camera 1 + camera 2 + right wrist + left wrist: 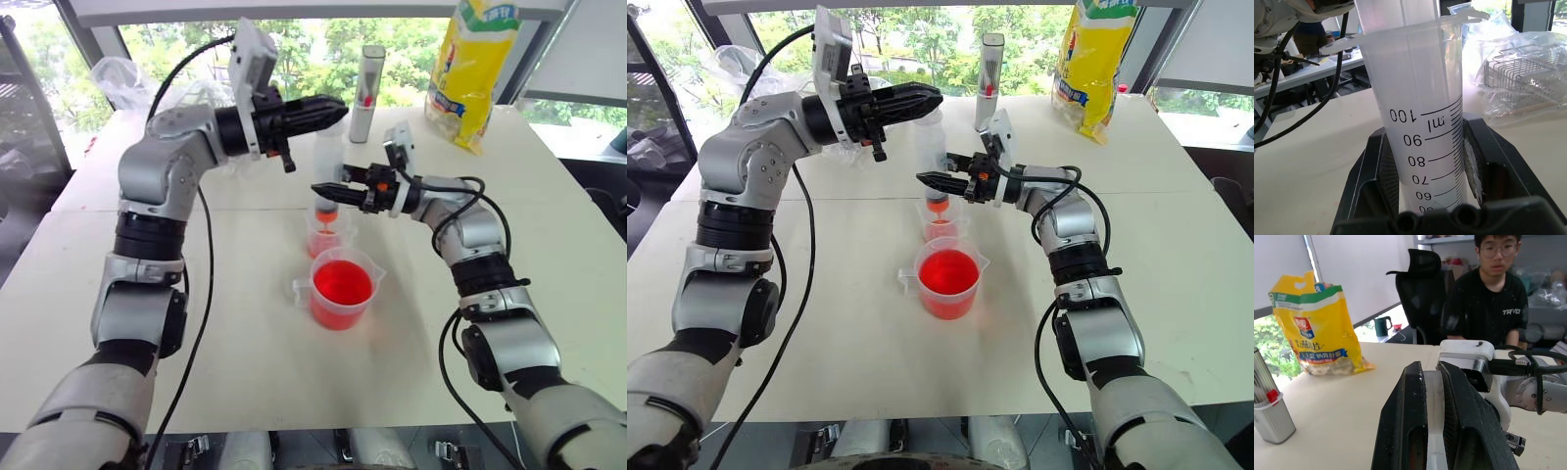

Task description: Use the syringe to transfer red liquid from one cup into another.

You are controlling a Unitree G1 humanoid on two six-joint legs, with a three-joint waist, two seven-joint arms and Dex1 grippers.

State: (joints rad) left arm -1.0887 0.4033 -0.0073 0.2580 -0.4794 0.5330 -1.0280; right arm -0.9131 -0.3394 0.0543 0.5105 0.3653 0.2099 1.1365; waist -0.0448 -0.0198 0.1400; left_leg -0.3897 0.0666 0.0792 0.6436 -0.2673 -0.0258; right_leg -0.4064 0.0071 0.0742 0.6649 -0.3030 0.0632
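The syringe (327,162) stands upright over the middle of the table, its orange-red nozzle dipped into the small clear cup (325,235). That cup holds a little red liquid. My right gripper (324,190) is shut on the syringe's barrel (1420,122) from the right, around its middle. Reaching in from the left, my left gripper (338,110) is shut on the plunger (1434,426) at the top. Just in front stands the handled measuring cup (342,290), about half full of red liquid (342,282).
An upright grey tube (368,93) and a yellow snack bag (475,69) stand at the back of the white table (245,352). A crumpled plastic bag (122,78) lies at the back left. A person (1493,289) sits beyond the table's right side.
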